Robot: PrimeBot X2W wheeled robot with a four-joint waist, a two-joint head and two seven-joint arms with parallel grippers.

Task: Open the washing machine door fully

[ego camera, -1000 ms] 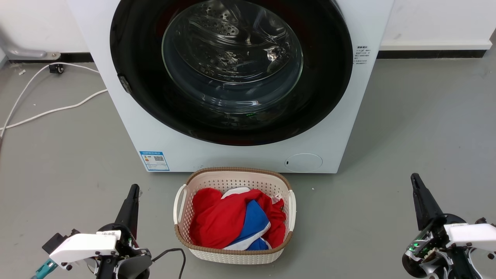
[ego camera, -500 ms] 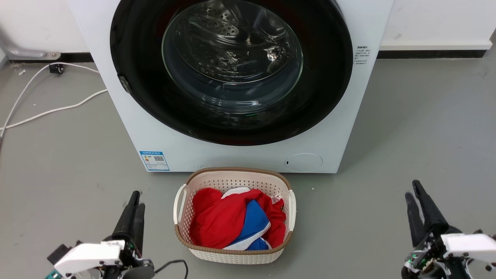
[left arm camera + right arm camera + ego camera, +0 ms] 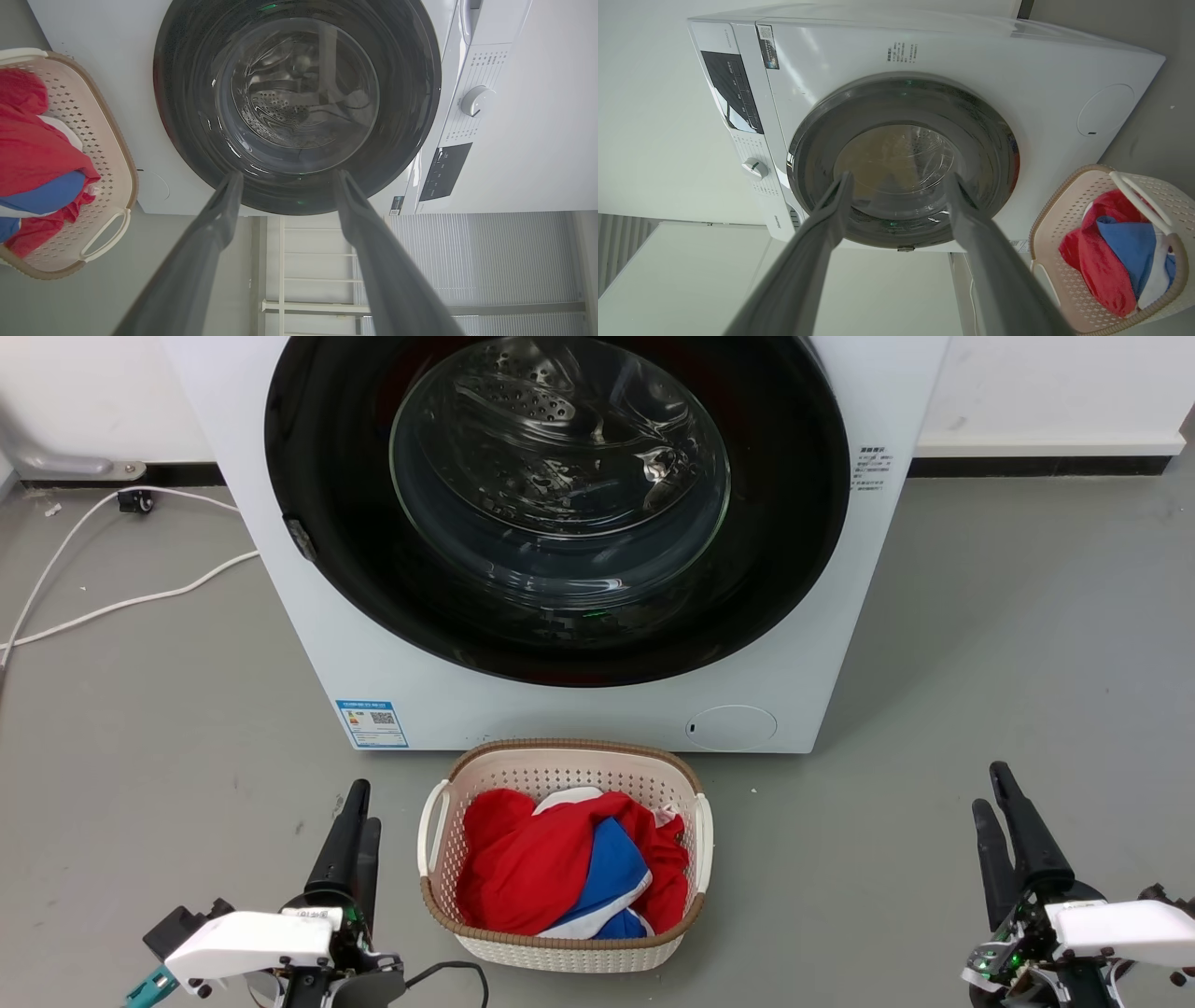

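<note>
The washing machine door (image 3: 560,504) is a glossy black round frame with a clear glass bowl, lying flush against the white machine's front. A small latch (image 3: 299,538) sits on its left edge. My left gripper (image 3: 364,807) hovers low over the floor, left of the basket, open and empty. My right gripper (image 3: 988,789) hangs at the lower right, also open and empty. Both point at the machine and are well short of it. In the left wrist view the door (image 3: 411,93) shows past the spread left gripper (image 3: 287,173). In the right wrist view the door (image 3: 990,140) shows beyond the right gripper (image 3: 899,176).
A cream basket (image 3: 569,747) holding red and blue clothes stands on the floor right before the machine, between my arms. A white cable (image 3: 121,602) trails over the grey floor at the left. A small round white panel (image 3: 733,726) sits low on the machine's front.
My left gripper has shifted right, closer to the basket. Both grippers have opened, so each gripper's two fingers now show apart. The door has not moved.
</note>
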